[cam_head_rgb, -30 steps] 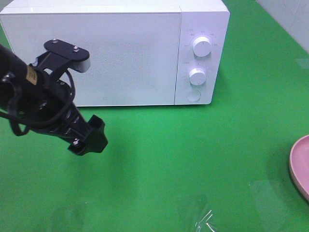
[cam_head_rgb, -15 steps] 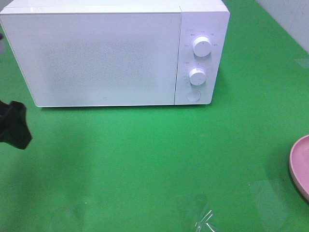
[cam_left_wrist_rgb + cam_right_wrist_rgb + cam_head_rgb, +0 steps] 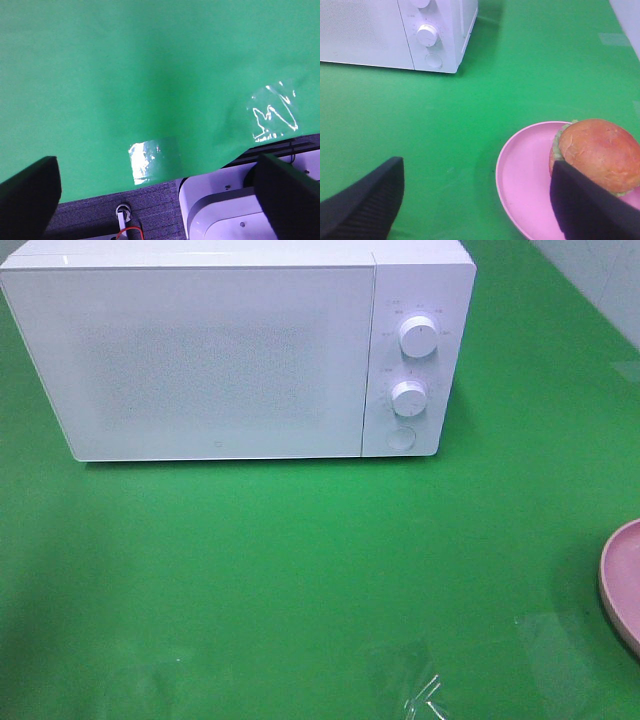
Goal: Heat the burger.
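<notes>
The burger (image 3: 600, 152), with a glossy brown bun and a green lettuce frill, sits on a round pink plate (image 3: 525, 175) in the right wrist view. My right gripper (image 3: 477, 170) hovers open just short of the plate, one finger (image 3: 585, 205) overlapping the burger's near side in the picture, with nothing held. The white microwave (image 3: 220, 350) stands at the back of the table with its door shut. My left gripper (image 3: 157, 165) is open and empty over the green cloth near the table edge. Neither gripper shows in the exterior high view, and the burger is out of that view too.
Two knobs (image 3: 417, 335) and a round button (image 3: 401, 438) are on the microwave's right panel. Only the plate's rim (image 3: 622, 585) shows at the right edge of the exterior high view. Clear tape patches (image 3: 425, 695) lie on the green cloth. A white robot base (image 3: 225, 210) sits below the table edge.
The left arm has pulled away from in front of the microwave door, leftwards and out of the exterior high view. Nothing else has moved.
</notes>
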`<state>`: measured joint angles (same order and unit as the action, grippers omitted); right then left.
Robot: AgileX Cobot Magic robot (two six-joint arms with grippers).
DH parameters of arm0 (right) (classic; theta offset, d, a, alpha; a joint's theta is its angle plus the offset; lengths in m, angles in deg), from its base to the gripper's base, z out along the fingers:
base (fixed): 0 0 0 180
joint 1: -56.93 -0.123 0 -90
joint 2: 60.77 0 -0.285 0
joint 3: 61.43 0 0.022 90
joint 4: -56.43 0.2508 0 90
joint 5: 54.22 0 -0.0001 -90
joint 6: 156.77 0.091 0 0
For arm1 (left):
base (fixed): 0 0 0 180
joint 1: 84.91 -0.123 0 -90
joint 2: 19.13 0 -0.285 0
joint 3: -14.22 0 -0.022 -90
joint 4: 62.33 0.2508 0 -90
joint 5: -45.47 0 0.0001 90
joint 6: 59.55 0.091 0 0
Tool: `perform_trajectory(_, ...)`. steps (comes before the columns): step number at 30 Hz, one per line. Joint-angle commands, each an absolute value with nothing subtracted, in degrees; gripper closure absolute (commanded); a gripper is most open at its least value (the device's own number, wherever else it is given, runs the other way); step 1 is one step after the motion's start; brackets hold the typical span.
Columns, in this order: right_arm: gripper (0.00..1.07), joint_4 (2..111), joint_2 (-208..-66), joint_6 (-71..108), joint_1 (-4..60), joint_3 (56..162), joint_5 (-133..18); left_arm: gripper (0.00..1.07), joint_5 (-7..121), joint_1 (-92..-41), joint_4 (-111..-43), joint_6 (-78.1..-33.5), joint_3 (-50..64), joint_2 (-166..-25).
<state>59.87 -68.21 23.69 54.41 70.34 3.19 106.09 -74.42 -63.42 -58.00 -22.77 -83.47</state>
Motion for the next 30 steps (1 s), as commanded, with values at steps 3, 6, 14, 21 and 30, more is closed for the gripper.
perform_trajectory(3,0.31,59.8,-66.8,23.2,54.8,70.3,3.2,0.09,106.1,-74.6,-62.7,-57.9,-27.6,-76.4)
perform_trajectory(6,0.31,59.8,-66.8,23.2,54.8,70.3,3.2,0.09,106.0,-74.6,-62.3,-57.9,-31.6,-69.5)
perform_trajectory(14,0.31,59.8,-66.8,23.2,54.8,70.3,3.2,0.09,105.3,-74.6,-62.3,-57.6,-34.1,-56.7)
perform_trajectory(21,0.31,59.8,-66.8,23.2,54.8,70.3,3.2,0.09,105.3,-74.6,-62.3,-57.8,-34.1,-45.4)
perform_trajectory(30,0.31,59.8,-66.8,23.2,54.8,70.3,3.2,0.09,105.2,-81.0,-62.7,-57.8,-34.1,-31.4)
